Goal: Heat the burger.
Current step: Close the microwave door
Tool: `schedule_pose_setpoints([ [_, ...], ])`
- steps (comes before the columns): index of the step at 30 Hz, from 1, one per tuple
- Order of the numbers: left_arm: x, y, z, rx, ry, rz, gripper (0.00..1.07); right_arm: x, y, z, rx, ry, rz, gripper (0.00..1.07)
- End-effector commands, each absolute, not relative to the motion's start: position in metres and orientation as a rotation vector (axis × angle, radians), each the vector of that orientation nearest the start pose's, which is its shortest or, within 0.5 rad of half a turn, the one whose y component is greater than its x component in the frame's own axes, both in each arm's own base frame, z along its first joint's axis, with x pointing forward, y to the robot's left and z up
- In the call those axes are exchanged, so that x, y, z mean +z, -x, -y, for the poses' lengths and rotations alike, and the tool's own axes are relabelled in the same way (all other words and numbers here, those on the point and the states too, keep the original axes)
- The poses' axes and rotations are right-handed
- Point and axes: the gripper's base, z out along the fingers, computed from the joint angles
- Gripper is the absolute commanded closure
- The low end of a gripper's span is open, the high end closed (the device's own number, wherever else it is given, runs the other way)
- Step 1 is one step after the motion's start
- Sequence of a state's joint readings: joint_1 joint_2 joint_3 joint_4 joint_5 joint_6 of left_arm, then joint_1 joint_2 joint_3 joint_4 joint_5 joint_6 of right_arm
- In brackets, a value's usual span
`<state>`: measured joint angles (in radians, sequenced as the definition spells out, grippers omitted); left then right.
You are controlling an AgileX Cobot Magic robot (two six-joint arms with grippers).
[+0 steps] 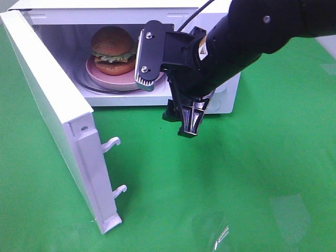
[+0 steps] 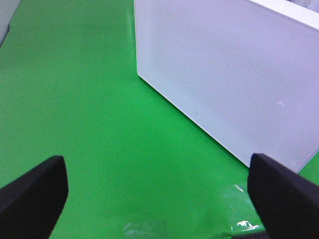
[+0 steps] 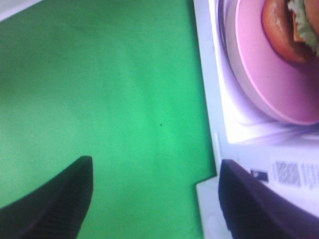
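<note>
Your right arm (image 1: 252, 31) covers the plate's (image 1: 110, 80) edge under the burger (image 1: 112, 50) in the microwave (image 1: 228, 100); left fingers (image 2: 30, 194) and right fingers (image 3: 55, 199) spread wide, empty.

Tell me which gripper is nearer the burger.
Right. The right gripper hangs just outside the microwave opening, close in front of the burger. The left gripper is out beyond the open door, facing its outer side.

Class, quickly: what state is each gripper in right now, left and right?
Left gripper: open, holding nothing.
Right gripper: open, holding nothing.
</note>
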<state>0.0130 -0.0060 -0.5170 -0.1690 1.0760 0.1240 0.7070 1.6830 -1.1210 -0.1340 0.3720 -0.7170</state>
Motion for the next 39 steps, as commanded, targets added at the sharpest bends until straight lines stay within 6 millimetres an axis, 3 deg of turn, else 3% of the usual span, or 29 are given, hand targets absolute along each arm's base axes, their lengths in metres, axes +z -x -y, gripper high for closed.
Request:
schedule_pose_setpoints([
  [1, 0.282, 0.009, 0.014, -0.122, -0.121, -2.020, 0.17, 0.240, -0.271, -0.227, -0.085, 1.610, -1.809, 0.38],
  [5, 0.282, 0.009, 0.014, -0.122, -0.121, -2.020, 0.17, 0.243, -0.262, -0.214, -0.039, 1.506, -1.926, 0.38],
  [7, 0.282, 0.009, 0.014, -0.122, -0.121, -2.020, 0.17, 0.241, -0.258, -0.194, -0.010, 1.371, -2.101, 0.38],
  [11, 0.282, 0.009, 0.014, -0.122, -0.121, -2.020, 0.17, 0.241, -0.257, -0.171, -0.005, 1.225, -2.268, 0.38],
  [16, 0.282, 0.009, 0.014, -0.122, -0.121, -2.020, 0.17, 0.244, -0.256, -0.156, -0.012, 1.125, -2.376, 0.38],
  [20, 0.282, 0.009, 0.014, -0.122, -0.121, -2.020, 0.17, 0.250, -0.253, -0.138, -0.015, 0.977, -2.492, 0.38],
  [22, 0.282, 0.009, 0.014, -0.122, -0.121, -2.020, 0.17, 0.259, -0.250, -0.119, -0.025, 0.820, -2.581, 0.38],
  [30, 0.282, 0.009, 0.014, -0.122, -0.121, -2.020, 0.17, 0.276, -0.240, -0.091, -0.062, 0.650, -2.657, 0.38],
  [33, 0.282, 0.009, 0.014, -0.122, -0.121, -2.020, 0.17, 0.287, -0.226, -0.082, -0.078, 0.608, -2.639, 0.38],
  [39, 0.282, 0.009, 0.014, -0.122, -0.121, -2.020, 0.17, 0.284, -0.198, -0.067, -0.115, 0.585, -2.648, 0.38],
])
